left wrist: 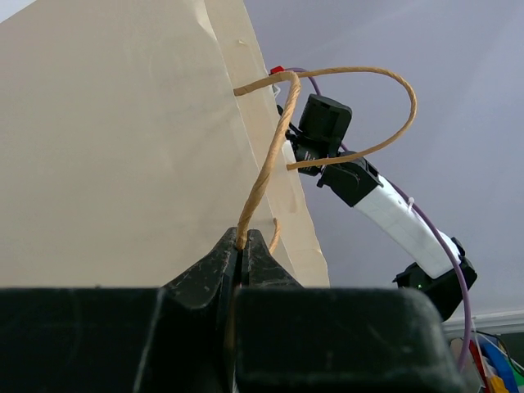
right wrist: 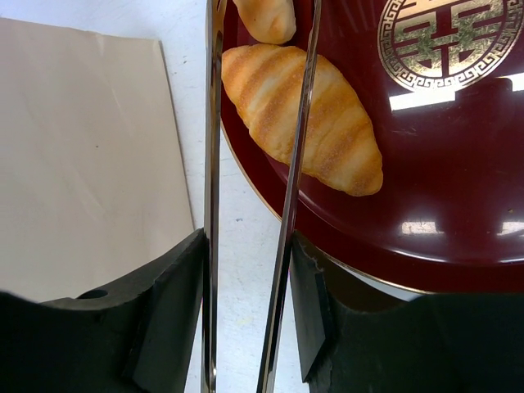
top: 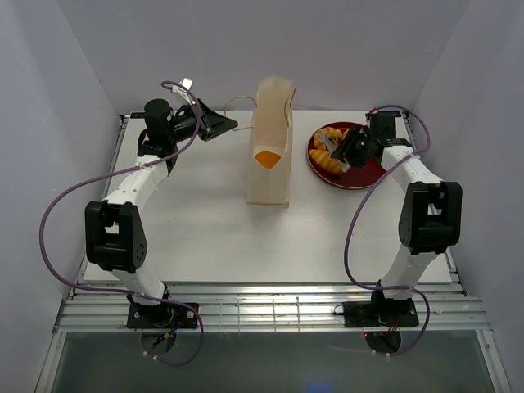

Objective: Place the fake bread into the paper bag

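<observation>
— Can anything be read in these views?

— Only one sign. In the right wrist view, at the upper right of the frame, a gold emblem [right wrist: 446,37] stands on the dark red plate [right wrist: 458,188].

— What does it show?

— A round ring of key-fret pattern, and inside it a Chinese-style character built of bars and small squares. The top edge of the frame cuts it off, so only its lower part shows, and which character it is cannot be told.

— Where does it lie against the fake bread [right wrist: 344,131]?

— To the right of it, apart, on bare plate.

— Any letters, numbers or brand names?

— None can be read in any view.
</observation>
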